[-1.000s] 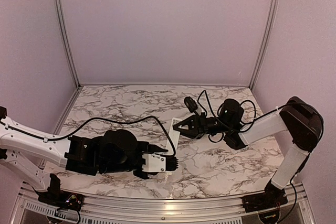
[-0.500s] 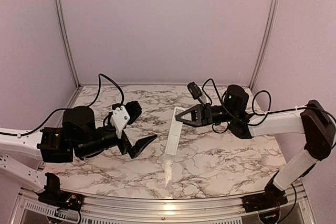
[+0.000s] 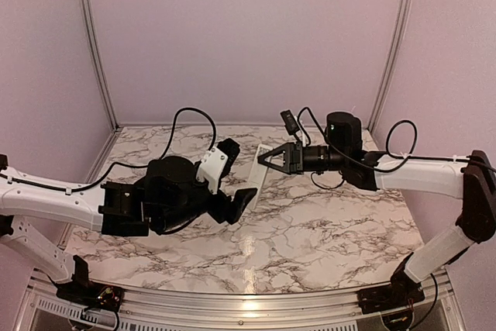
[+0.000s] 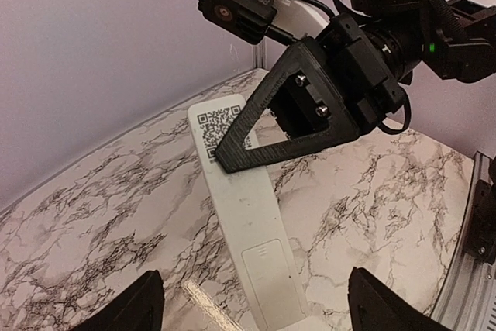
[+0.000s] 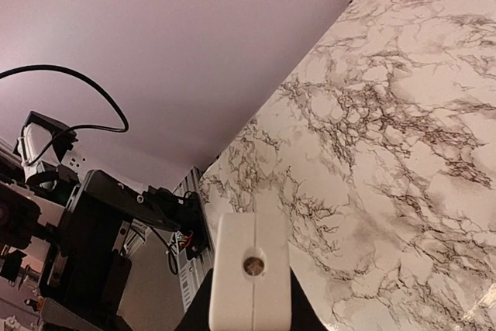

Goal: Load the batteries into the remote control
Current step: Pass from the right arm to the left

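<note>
The remote control [image 3: 261, 170] is a slim white bar, its back up, showing a QR label and a closed battery cover [image 4: 273, 277]. My right gripper [image 3: 265, 159] is shut on its far end. From the right wrist, the remote's end face [image 5: 251, 277] with a small round hole sits between dark fingers [image 5: 298, 317]. My left gripper [image 3: 236, 174] stands open just left of the remote. In the left wrist view its two fingertips [image 4: 143, 308] flank the remote's near end without touching it. The batteries are out of view.
The marble table [image 3: 325, 230] is walled by lilac panels with metal corner posts [image 3: 391, 44]. Black cables loop over both arms near the middle. The left arm's bulky wrist [image 3: 170, 199] hangs high over the table's left half.
My left gripper opened wide and swung from the near edge up to the remote's left side. My right gripper carried the remote farther back.
</note>
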Controlling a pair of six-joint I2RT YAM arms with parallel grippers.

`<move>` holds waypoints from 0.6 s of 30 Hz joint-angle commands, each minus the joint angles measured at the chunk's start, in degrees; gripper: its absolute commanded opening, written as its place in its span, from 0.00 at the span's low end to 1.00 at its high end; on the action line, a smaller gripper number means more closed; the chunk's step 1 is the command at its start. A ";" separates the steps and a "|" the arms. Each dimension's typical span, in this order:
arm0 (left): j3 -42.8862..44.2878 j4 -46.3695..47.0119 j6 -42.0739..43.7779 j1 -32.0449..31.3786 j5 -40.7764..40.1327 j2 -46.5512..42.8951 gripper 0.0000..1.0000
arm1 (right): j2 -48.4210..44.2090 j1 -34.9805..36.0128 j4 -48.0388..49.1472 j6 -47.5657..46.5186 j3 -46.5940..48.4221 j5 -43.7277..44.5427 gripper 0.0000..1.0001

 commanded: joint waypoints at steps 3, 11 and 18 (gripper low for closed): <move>5.25 -1.92 -1.82 -1.62 -8.69 6.62 0.84 | -0.84 0.55 -4.88 -1.43 3.46 6.14 0.00; 11.46 -4.91 -1.17 -1.62 -11.26 13.08 0.78 | -0.40 1.89 -7.11 -2.11 4.55 8.19 0.00; 17.13 -9.60 -3.31 -0.92 -13.36 17.29 0.69 | -0.70 2.98 -8.61 -3.24 5.28 9.28 0.00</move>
